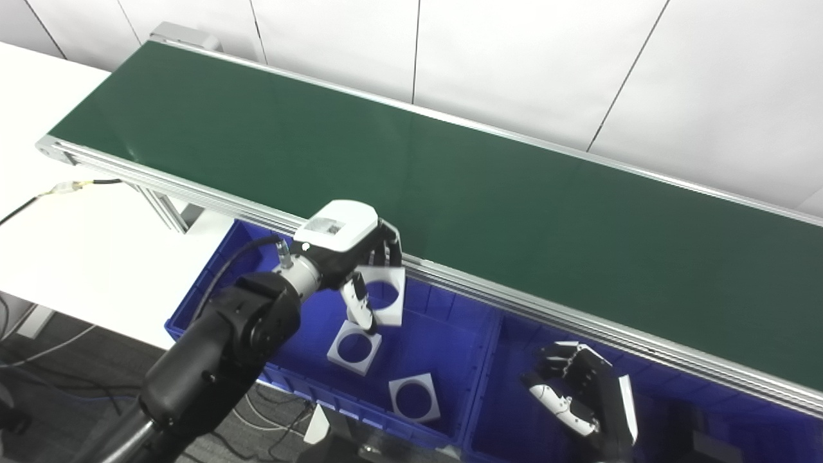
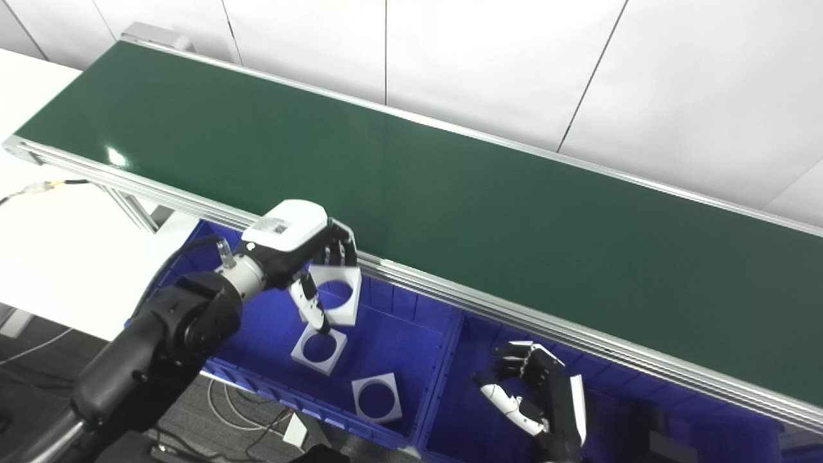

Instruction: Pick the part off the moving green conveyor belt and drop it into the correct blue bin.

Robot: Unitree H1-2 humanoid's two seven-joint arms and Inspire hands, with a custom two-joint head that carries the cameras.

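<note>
- White wall panels point(image 1: 514, 64) back the scene, with a white table point(image 1: 71, 244) at the near left.
- The green conveyor belt point(image 1: 450, 186) runs diagonally from far left to near right in an aluminium frame; no part shows on its surface.
- Two blue bins sit just below the belt's near rail: the left blue bin point(image 1: 443, 328) and the right blue bin point(image 1: 508, 411), side by side.
- The left hand point(image 1: 347, 247) hangs over the left bin, its fingers and thumb closed on a white square part with a round hole point(image 1: 386, 296), held tilted above the bin floor.
- The right hand point(image 1: 582, 392) waits low over the right bin, fingers loosely curled and apart, holding nothing.
- Two more white square parts point(image 1: 353, 347) point(image 1: 415, 397) lie flat in the left bin.
- The held part looks thin, rigid and light, probably smooth plastic, so it could slip; pinching across a frame edge, as here, seems the sound hold.
- Judging by the matching pieces below, this bin appears correct, and release is what remains.
</note>
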